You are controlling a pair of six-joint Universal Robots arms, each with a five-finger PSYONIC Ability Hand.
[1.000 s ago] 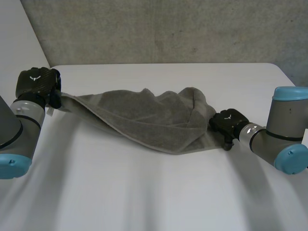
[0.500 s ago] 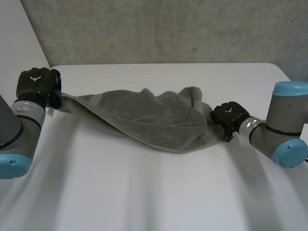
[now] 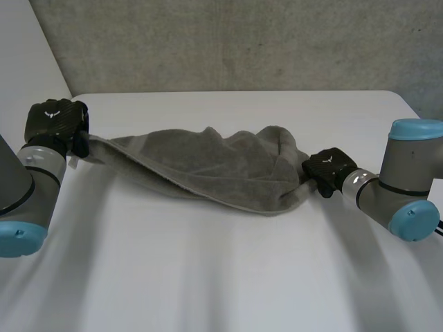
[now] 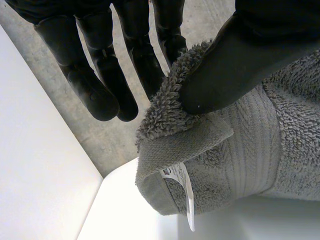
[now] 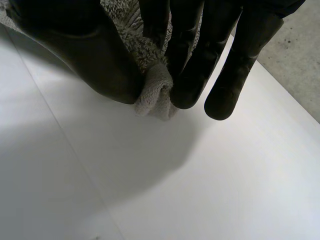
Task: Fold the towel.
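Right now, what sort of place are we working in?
Probably a lab or test bench rather than a home: a bare white table, a rough concrete wall behind it, and a grey towel held between the left hand and right hand.

Left hand (image 3: 55, 121): held at the far left, a towel (image 3: 208, 162) corner pinched between thumb and fingers.
Right hand (image 3: 327, 168): held at the right, the opposite corner pinched likewise.

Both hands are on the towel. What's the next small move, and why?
Probably draw the hands slightly apart to stretch the towel flat. The left hand pinches a corner beside the label, the right hand pinches the opposite end, and the towel sags bunched between them over the table.
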